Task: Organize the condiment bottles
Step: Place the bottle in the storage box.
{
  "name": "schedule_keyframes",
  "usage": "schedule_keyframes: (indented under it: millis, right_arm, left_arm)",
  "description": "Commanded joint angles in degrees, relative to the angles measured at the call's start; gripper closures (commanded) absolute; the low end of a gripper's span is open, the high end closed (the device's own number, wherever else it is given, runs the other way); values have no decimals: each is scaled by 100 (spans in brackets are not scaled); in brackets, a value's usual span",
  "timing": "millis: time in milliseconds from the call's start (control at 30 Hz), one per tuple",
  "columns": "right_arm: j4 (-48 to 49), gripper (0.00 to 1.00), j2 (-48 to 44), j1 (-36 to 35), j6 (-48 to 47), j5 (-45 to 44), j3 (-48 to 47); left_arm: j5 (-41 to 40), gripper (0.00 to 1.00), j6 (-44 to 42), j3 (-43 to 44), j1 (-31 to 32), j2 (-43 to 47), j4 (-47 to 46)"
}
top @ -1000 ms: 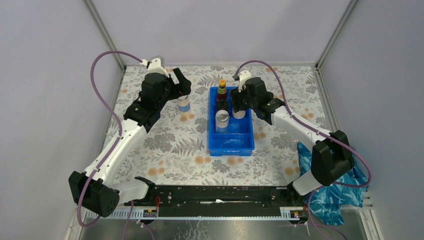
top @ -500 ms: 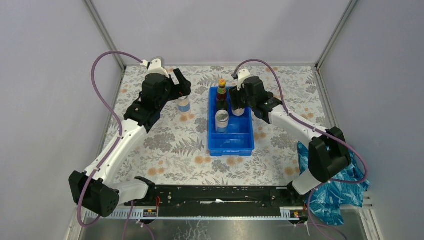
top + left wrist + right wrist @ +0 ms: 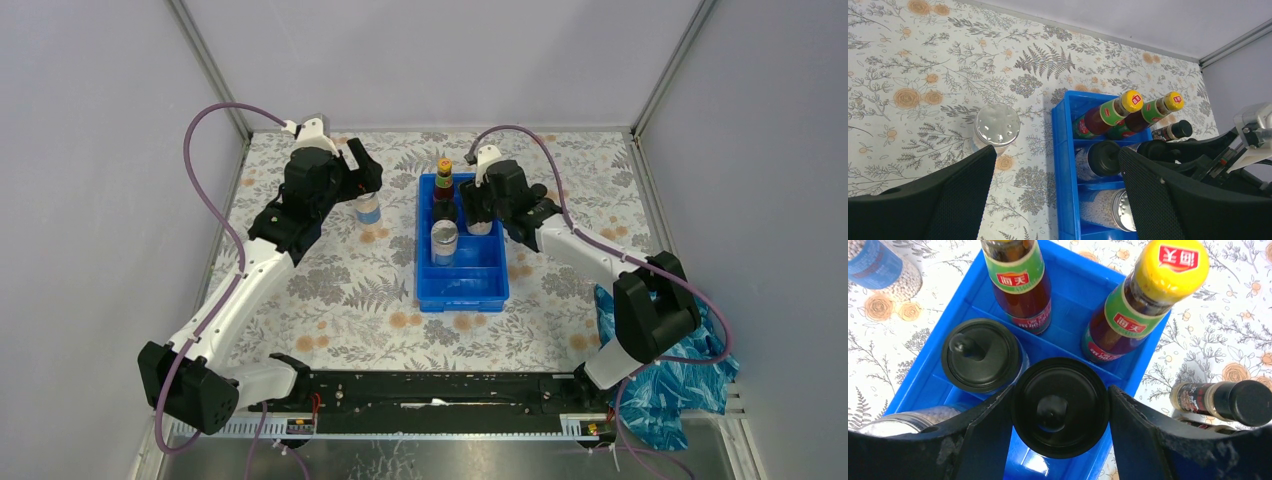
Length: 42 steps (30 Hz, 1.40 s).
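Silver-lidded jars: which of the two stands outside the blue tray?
The jar on the flowered table, just left of the tray. Its twin stands inside the tray.

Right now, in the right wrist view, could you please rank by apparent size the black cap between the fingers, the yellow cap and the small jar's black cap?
1. black domed cap: largest, though it is nearest the camera, which inflates it.
2. yellow cap.
3. small jar's black cap: clearly smallest.

The tray point(image 3: 1073, 285) is blue, bottles point(image 3: 1128, 315) dark red with yellow caps point(image 3: 1172, 265), tablecloth point(image 3: 1228, 340) floral.
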<state>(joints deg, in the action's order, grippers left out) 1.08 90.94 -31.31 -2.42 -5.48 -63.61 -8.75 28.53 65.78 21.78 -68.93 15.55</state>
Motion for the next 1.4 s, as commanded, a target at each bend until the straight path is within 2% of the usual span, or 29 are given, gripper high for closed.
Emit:
schedule_keyframes:
  millis: [0, 833, 1167, 1367]
  right_arm:
    - [578, 100, -90, -40, 113, -195, 77]
    - [863, 99, -32, -38, 479, -562, 590]
    - [876, 56, 1, -37, 575, -763, 684]
    - [861, 34, 35, -35, 578, -831, 651]
  left_arm:
    - [32, 4, -111, -65, 44, 99, -113]
    - [23, 4, -138, -124, 81, 57, -114]
    - [28, 4, -146, -141, 81, 32, -114]
    - [16, 4, -155, -157, 82, 10, -113]
